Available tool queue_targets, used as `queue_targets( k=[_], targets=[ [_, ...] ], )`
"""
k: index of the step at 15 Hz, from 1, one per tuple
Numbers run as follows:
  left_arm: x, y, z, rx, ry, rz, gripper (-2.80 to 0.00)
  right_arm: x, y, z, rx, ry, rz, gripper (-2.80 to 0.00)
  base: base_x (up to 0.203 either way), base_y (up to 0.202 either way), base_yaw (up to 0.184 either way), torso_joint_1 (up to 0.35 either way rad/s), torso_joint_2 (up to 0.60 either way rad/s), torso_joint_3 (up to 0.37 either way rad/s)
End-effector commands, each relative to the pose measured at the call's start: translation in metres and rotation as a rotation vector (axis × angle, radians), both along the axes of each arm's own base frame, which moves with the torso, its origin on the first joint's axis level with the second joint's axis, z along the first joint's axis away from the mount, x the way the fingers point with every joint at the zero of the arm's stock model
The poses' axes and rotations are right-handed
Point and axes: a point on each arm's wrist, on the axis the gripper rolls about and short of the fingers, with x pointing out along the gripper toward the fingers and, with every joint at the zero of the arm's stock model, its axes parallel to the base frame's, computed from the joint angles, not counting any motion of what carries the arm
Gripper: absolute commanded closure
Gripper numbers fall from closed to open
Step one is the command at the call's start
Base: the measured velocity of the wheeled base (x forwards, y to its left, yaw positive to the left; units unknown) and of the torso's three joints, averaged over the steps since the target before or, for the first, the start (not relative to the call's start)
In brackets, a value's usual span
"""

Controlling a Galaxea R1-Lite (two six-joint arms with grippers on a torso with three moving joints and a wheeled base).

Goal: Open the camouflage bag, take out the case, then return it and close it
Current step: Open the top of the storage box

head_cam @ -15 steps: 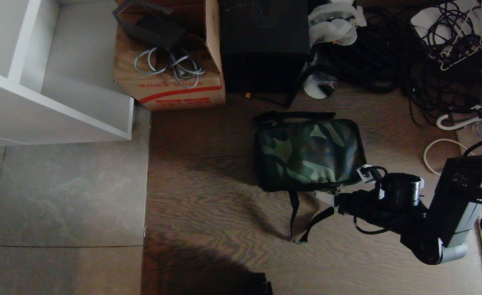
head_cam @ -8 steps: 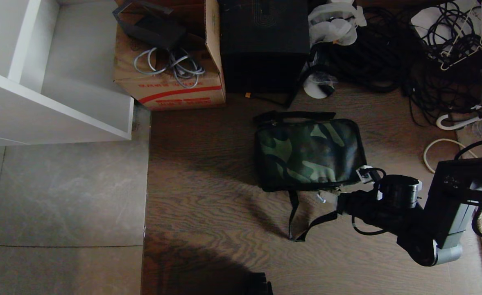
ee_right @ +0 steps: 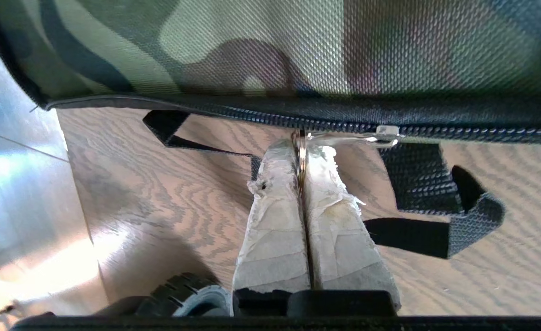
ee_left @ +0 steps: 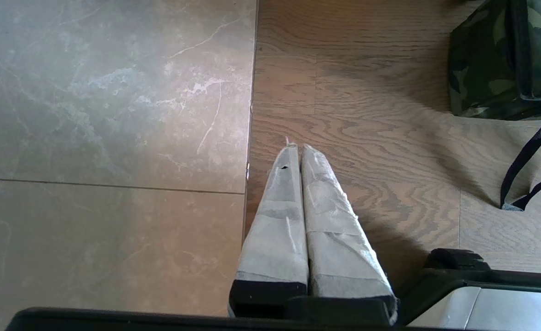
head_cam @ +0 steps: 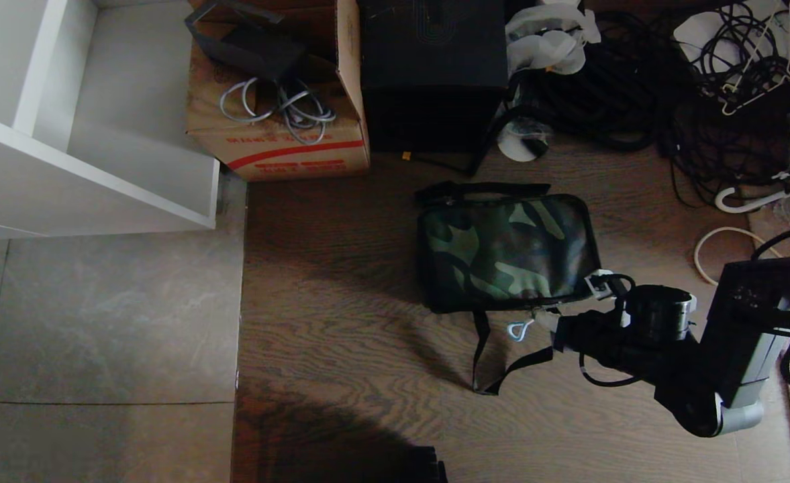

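The camouflage bag [head_cam: 509,251] lies zipped shut on the wood floor, its black strap [head_cam: 482,355] trailing toward me. My right gripper [head_cam: 546,322] sits at the bag's near right corner. In the right wrist view it [ee_right: 301,148] is shut on the metal ring [ee_right: 301,158] of the zipper clip, which links to the slider [ee_right: 386,131] on the zipper line under the camouflage bag [ee_right: 270,46]. The white clip [head_cam: 519,330] shows just left of the fingertips. My left gripper [ee_left: 296,148] is parked, shut and empty, above the floor. The case is hidden.
A cardboard box [head_cam: 280,87] with a red stripe and a tall black box [head_cam: 433,74] stand behind the bag. Tangled black cables [head_cam: 670,87] fill the back right. A white shelf unit [head_cam: 86,134] stands at the left. A wheel [ee_right: 183,294] of my base shows near the strap.
My right gripper has shut on the zipper clip's ring at the bag's near edge. The white clip now shows left of the fingertips. The bag has not moved.
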Motion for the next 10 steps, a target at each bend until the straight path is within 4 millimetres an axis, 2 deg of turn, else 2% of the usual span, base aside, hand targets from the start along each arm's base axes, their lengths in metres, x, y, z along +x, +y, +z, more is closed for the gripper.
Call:
queue_targets(
  k=[1,5,10],
  targets=[
    [0.001,0.000,-0.002,0.000,0.008,0.001,0.00,-0.004,-0.004,0.008,0.000,-0.019,-0.005,0.00,0.000,0.000,0.000,0.000,0.00,0.000],
    [0.001,0.000,-0.002,0.000,0.008,0.000,0.00,-0.010,-0.018,0.021,-0.014,0.021,-0.039,0.00,0.000,0.000,0.000,0.000,0.00,0.000],
    [0.001,0.000,-0.002,0.000,0.010,0.001,0.00,-0.015,-0.048,0.018,-0.157,0.058,-0.066,0.00,0.000,0.000,0.000,0.000,0.00,0.000]
  ],
)
